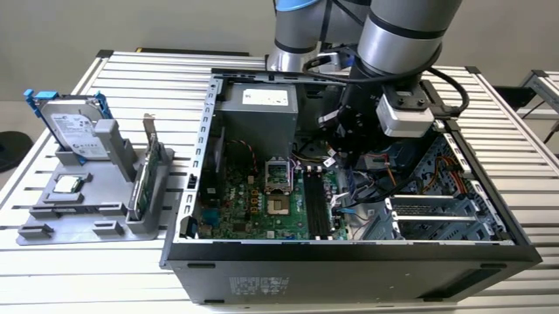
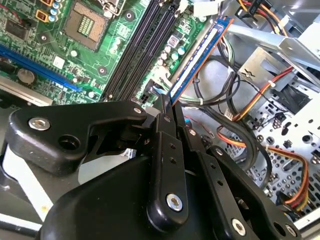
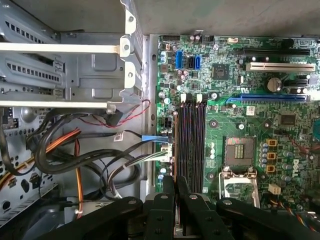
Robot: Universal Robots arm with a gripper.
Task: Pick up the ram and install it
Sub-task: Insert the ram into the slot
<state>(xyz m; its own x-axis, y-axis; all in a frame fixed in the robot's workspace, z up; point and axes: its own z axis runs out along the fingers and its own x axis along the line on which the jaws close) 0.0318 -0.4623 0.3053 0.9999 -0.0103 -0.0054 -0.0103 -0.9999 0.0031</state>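
We see the hard drive and green card racked left on the worktop. Inside the case, the pincer is clenched on the ram, above loose cables, beside the empty slots.

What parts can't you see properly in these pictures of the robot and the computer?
- The ram: in the second wrist view its lower end goes behind the gripper, so the grip itself is hidden.
- The memory slots: in the first wrist view their near ends sit behind the gripper's black links.
- The gripper's fingertips in the exterior view: they're lost in the dark among the cables.
- The green card in the grey holder: seen edge-on, so its face stays hidden.
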